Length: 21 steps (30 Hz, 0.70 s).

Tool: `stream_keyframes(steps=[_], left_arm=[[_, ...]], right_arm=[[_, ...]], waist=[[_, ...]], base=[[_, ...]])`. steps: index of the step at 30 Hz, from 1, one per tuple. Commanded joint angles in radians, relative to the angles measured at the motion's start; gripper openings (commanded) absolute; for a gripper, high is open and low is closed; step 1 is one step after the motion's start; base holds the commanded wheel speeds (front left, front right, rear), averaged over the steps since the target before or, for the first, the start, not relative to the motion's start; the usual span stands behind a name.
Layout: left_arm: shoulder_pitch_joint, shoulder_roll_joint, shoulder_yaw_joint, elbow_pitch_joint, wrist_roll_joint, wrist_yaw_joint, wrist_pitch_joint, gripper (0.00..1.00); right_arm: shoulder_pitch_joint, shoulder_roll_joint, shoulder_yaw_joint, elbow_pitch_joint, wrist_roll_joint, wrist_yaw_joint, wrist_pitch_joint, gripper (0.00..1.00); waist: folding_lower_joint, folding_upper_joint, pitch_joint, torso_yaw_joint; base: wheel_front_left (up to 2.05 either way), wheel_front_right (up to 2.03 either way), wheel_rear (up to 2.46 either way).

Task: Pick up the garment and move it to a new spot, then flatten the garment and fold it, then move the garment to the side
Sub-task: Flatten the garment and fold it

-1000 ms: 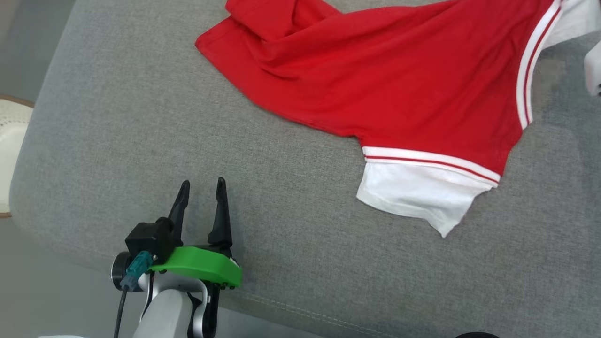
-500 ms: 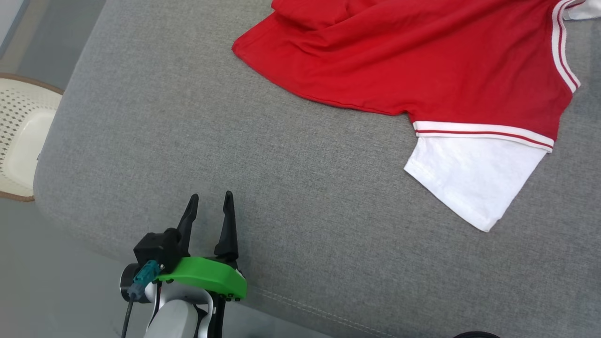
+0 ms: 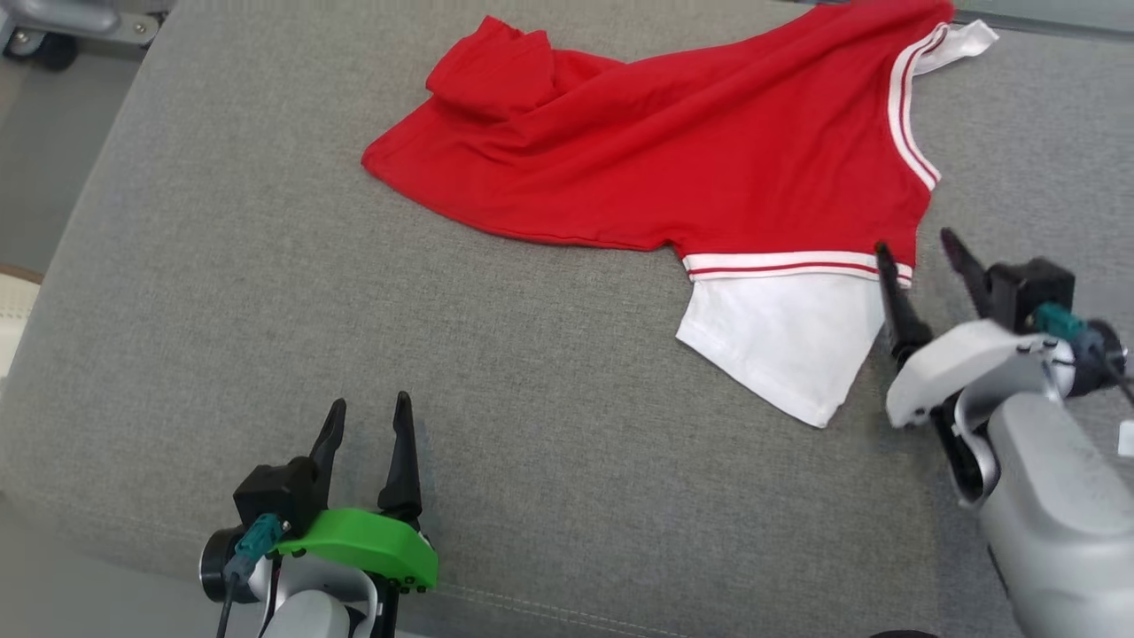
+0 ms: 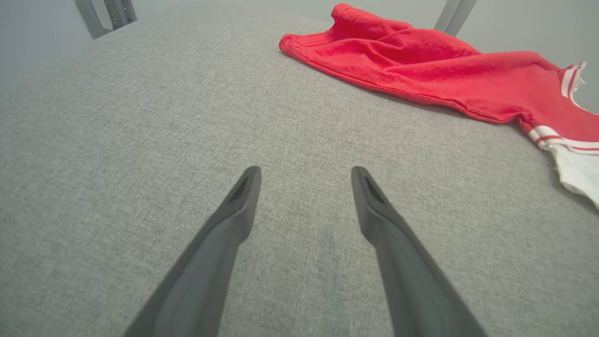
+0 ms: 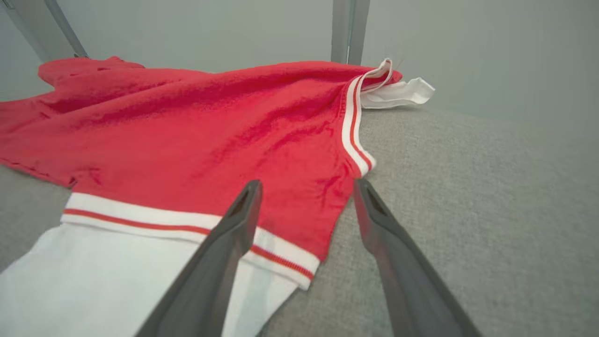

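Note:
A red garment point(image 3: 673, 159) with white sleeves and white-and-red striped trim lies rumpled on the grey cushion point(image 3: 266, 292), toward its far right. One white sleeve point(image 3: 788, 341) points toward me; the other point(image 3: 961, 40) sticks out at the far edge. My right gripper point(image 3: 917, 248) is open just off the garment's shoulder corner point(image 5: 327, 224), nothing between its fingers. My left gripper point(image 3: 368, 412) is open over bare cushion near the front edge, on the near side of the garment's left end.
The cushion's front seam point(image 3: 567, 594) runs along the bottom. A pale woven object point(image 3: 11, 310) sits off the cushion's left edge. A metal leg with a wheel point(image 3: 53, 27) stands at the far left. Grey frame posts point(image 5: 348, 30) rise behind the cushion.
The camera view has shifted. My right gripper has come into view, open beside the garment's shoulder. The near white sleeve now lies flatter. The left gripper stays open.

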Motion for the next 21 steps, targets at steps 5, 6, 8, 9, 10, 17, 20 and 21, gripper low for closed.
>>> stream_keyframes(steps=[5,6,8,9,10,17,20,21], left_arm=[[0.034,0.004,0.019,0.026,0.014,-0.018,0.000,1.00],[0.037,0.004,0.020,0.029,0.015,-0.018,0.000,1.00],[0.044,0.004,0.020,0.033,0.014,-0.019,0.000,1.00],[0.049,0.004,0.021,0.035,0.015,-0.022,0.000,1.00],[0.052,0.004,0.022,0.036,0.016,-0.025,0.000,1.00],[0.070,0.004,0.026,0.053,0.023,-0.032,0.000,1.00],[0.070,0.004,0.023,0.055,0.024,-0.035,0.000,1.00],[0.069,0.004,0.021,0.056,0.023,-0.034,0.000,1.00]], right_arm=[[0.160,0.045,0.057,-0.083,0.072,-0.002,-0.002,1.00],[0.183,0.050,0.070,-0.091,0.079,-0.002,-0.002,1.00],[0.218,0.062,0.092,-0.100,0.101,-0.002,-0.002,1.00],[0.231,0.068,0.097,-0.101,0.107,-0.002,-0.002,1.00],[0.243,0.077,0.102,-0.103,0.116,-0.002,-0.002,1.00],[0.290,0.119,0.157,-0.071,0.157,-0.002,-0.002,1.00],[0.288,0.127,0.167,-0.058,0.157,-0.002,-0.002,1.00],[0.284,0.130,0.170,-0.052,0.159,-0.002,-0.002,1.00]], waist=[[0.0000,0.0000,-0.110,-0.092],[0.0000,0.0000,-0.118,-0.096],[0.0000,0.0000,-0.129,-0.100],[0.0000,0.0000,-0.133,-0.101],[0.0000,0.0000,-0.136,-0.101],[0.0000,0.0000,-0.151,-0.091],[0.0000,0.0000,-0.149,-0.083],[0.0000,0.0000,-0.146,-0.078]], base=[[0.00,0.00,0.00],[0.00,0.00,0.00],[0.00,0.00,0.00],[0.00,0.00,0.00],[0.00,0.00,0.00],[0.00,0.00,0.00],[0.00,0.00,0.00],[0.00,0.00,0.00]])
